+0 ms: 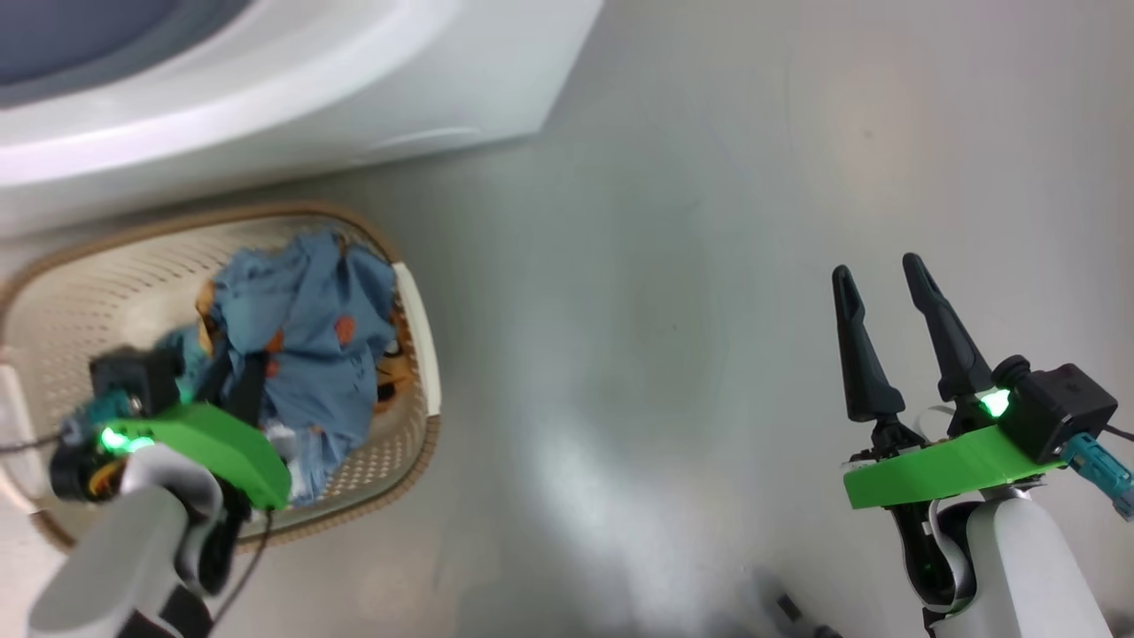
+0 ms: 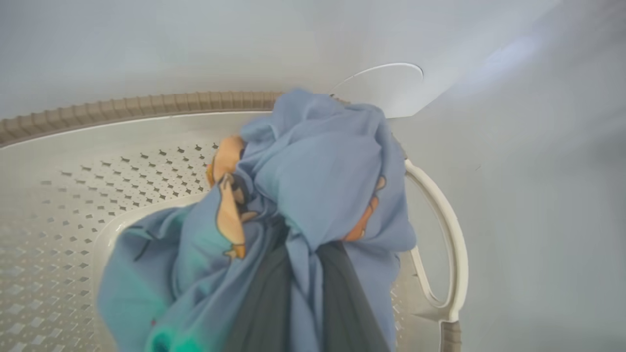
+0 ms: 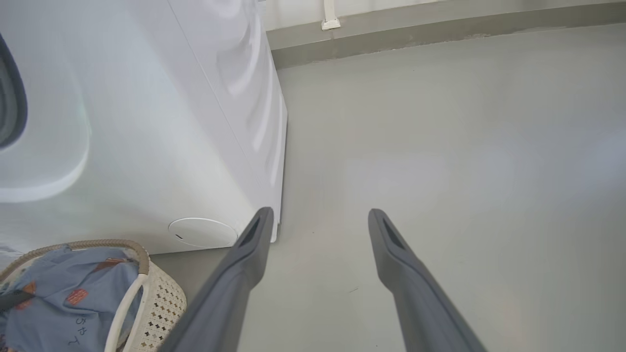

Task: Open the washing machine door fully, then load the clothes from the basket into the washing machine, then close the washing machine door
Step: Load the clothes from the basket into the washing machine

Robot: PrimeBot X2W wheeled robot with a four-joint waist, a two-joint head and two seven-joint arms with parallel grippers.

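As the left wrist view revealed, the left gripper [image 2: 302, 254] pinched clothes [image 2: 318, 171] between its fingers. The right gripper [image 3: 318, 217] gaped over floor [image 3: 464, 146].

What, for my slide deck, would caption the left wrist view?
Left gripper shut on the clothes in the basket, beside the washing machine.

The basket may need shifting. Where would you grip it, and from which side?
Probably its white loop handle, from the open-floor side with the right hand: the loop stands clear of the basket, and the washing machine blocks the far side.
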